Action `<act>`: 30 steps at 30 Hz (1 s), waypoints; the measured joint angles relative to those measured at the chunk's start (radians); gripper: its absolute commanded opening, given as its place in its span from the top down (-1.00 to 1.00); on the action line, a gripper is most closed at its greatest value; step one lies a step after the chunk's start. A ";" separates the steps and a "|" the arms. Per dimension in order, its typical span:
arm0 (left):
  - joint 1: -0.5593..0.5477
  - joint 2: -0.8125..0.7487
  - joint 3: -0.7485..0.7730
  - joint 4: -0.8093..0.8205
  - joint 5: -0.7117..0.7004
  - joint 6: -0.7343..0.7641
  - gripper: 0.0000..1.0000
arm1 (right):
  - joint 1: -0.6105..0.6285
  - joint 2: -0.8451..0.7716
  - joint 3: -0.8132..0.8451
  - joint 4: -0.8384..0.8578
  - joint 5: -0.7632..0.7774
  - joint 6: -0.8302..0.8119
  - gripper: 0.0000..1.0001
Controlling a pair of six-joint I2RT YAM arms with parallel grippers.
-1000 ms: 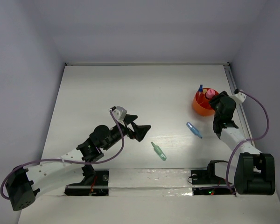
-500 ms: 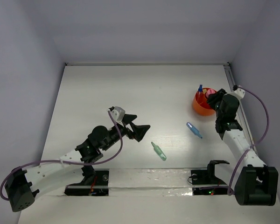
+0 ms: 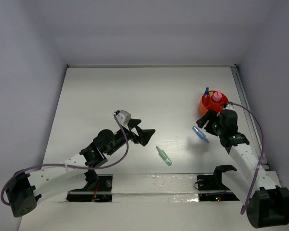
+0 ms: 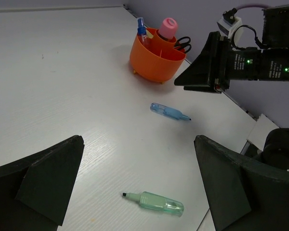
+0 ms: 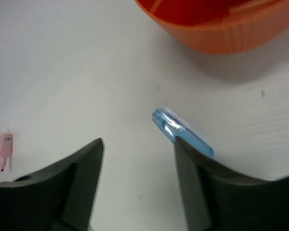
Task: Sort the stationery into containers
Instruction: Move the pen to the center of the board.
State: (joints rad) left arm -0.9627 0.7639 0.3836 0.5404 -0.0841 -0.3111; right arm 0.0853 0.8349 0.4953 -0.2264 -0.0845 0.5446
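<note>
The orange bowl (image 3: pixel 212 103) stands at the right; it also shows in the left wrist view (image 4: pixel 156 60) and at the top of the right wrist view (image 5: pixel 221 29). It holds a pink marker (image 4: pixel 167 28), a blue item (image 4: pixel 141 26) and black-handled scissors (image 4: pixel 182 44). A blue marker (image 3: pixel 200 134) lies on the table in front of the bowl. My right gripper (image 3: pixel 203 122) is open just over it; in the right wrist view (image 5: pixel 137 140) the marker (image 5: pixel 180 131) lies at the right fingertip, partly hidden by it. A green marker (image 3: pixel 164 156) lies mid-table. My left gripper (image 3: pixel 145 134) is open and empty, above and left of it (image 4: pixel 156 202).
A small pink item (image 5: pixel 2 147) shows at the left edge of the right wrist view. A rail (image 3: pixel 241 86) runs along the table's right edge, close behind the bowl. Walls close in the table at the back and on both sides.
My right gripper has moved from over the orange bowl toward the near left and now sits over the blue marker. The left arm has barely moved.
</note>
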 measured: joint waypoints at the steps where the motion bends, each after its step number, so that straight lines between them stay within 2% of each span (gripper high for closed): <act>1: 0.000 0.002 0.000 0.000 0.000 0.000 -0.98 | 0.000 0.005 0.000 -0.030 -0.004 -0.001 -0.54; 4: 0.000 0.005 0.000 0.000 0.002 0.005 -0.98 | 0.000 0.054 0.001 -0.092 -0.010 -0.009 -0.82; 20: 0.000 -0.017 0.000 0.001 0.009 0.014 -0.98 | 0.000 0.416 0.098 -0.120 -0.018 -0.062 -0.87; 26: 0.000 -0.023 0.000 0.001 0.021 0.014 -0.98 | 0.018 0.494 0.149 -0.111 -0.030 -0.088 -0.59; 29: 0.000 -0.026 0.000 0.001 0.023 0.014 -0.98 | 0.074 0.553 0.196 -0.116 -0.026 -0.109 -0.53; 30: 0.000 -0.027 0.000 0.001 0.023 0.014 -0.98 | 0.100 0.576 0.217 -0.121 -0.024 -0.117 -0.43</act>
State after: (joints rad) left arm -0.9627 0.7364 0.3836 0.5415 -0.0608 -0.2974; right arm 0.1852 1.4113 0.7120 -0.3470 -0.1081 0.4271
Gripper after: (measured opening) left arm 0.990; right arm 0.779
